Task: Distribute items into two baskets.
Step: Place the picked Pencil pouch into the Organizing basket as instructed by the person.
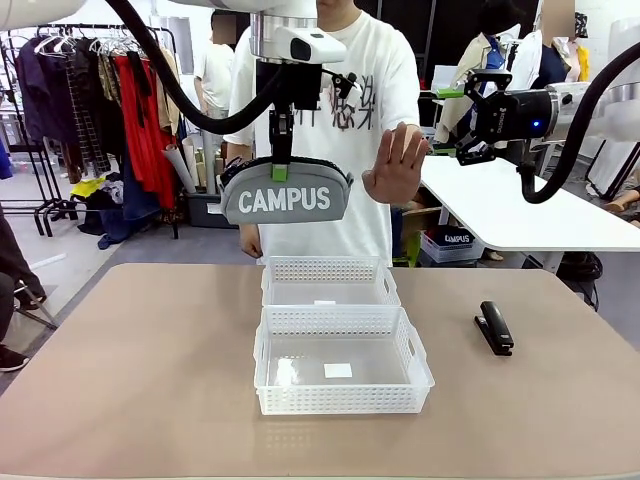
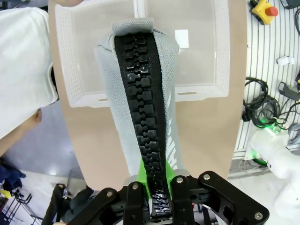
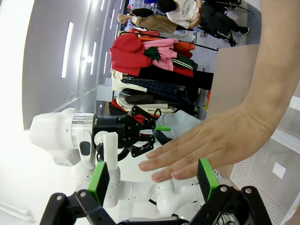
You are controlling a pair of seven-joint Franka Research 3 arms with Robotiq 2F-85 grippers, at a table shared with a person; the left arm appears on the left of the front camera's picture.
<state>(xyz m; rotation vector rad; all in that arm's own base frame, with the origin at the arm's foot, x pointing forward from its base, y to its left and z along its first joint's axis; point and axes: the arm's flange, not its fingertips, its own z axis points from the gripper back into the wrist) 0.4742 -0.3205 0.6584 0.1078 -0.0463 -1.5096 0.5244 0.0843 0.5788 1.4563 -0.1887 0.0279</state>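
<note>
left hand (image 1: 281, 168): clamped on pouch (image 1: 285, 197) zipper edge, aloft over far basket (image 1: 325, 270)
right hand (image 1: 468, 128): wide open, empty, 2 o'clock
person's palm (image 1: 396, 165): raised between both hands
stapler (image 1: 495, 328): on counter (image 1: 150, 370), 3 o'clock of near basket (image 1: 340, 400)

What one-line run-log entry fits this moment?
left gripper: shut on pouch, held above table | right gripper: open, raised | person's hand: raised before right gripper | stapler: on table | baskets: no items

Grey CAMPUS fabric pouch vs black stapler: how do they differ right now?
The grey zippered fabric pouch hangs in the air, clamped by the left gripper; the small black stapler lies on the tan table, untouched. The pouch is larger. Neither is in the white plastic baskets.
</note>
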